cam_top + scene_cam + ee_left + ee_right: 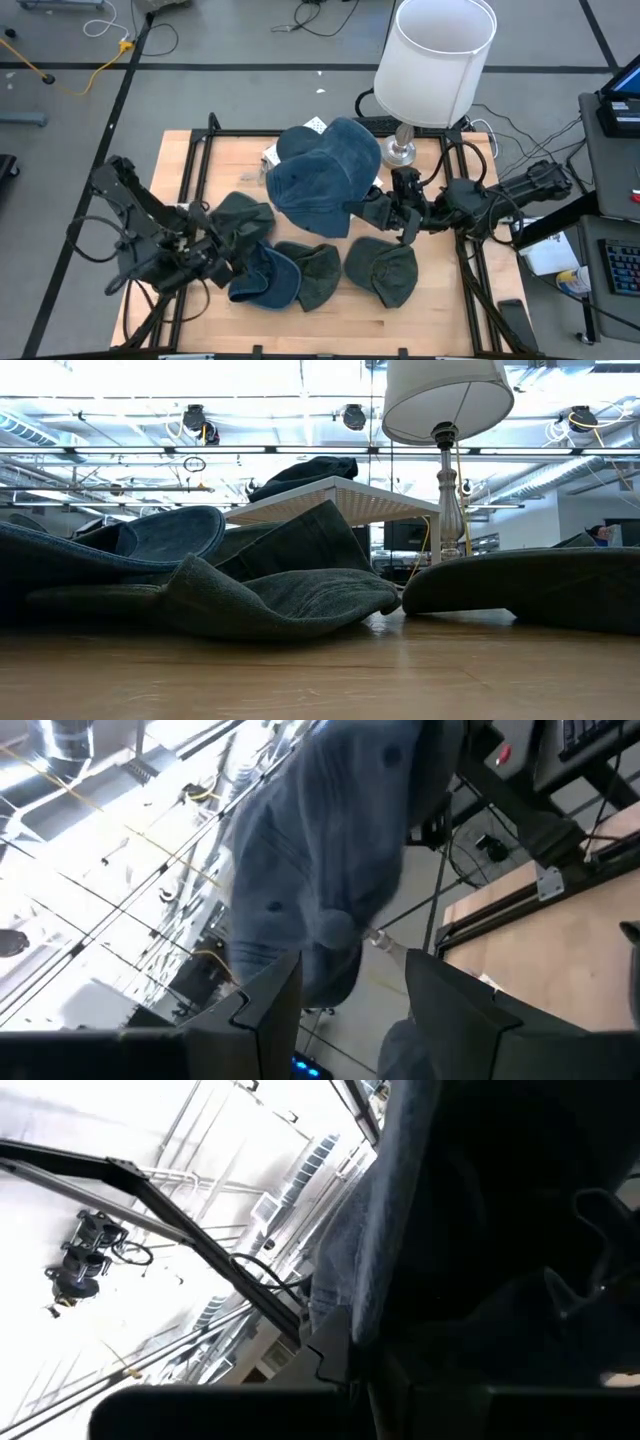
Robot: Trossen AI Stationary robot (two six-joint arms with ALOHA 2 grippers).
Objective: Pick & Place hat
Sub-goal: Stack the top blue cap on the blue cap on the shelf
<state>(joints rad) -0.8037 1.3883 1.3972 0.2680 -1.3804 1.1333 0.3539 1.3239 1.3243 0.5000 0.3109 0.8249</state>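
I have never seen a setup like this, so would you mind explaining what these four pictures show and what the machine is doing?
This is a two-armed robot at a light wooden table. One picture looks straight down from above, one sits at table-top height, and two come from cameras on the arms' wrists. Several soft caps lie on the table: dark green caps and a blue denim cap near the front. A white-shaded table lamp stands at the back. The right arm's tool, its fingers shut, holds a large blue denim cap lifted above the table. The left arm's tool sits high over the caps on the left, with its fingers apart; its wrist picture shows no cap between them.
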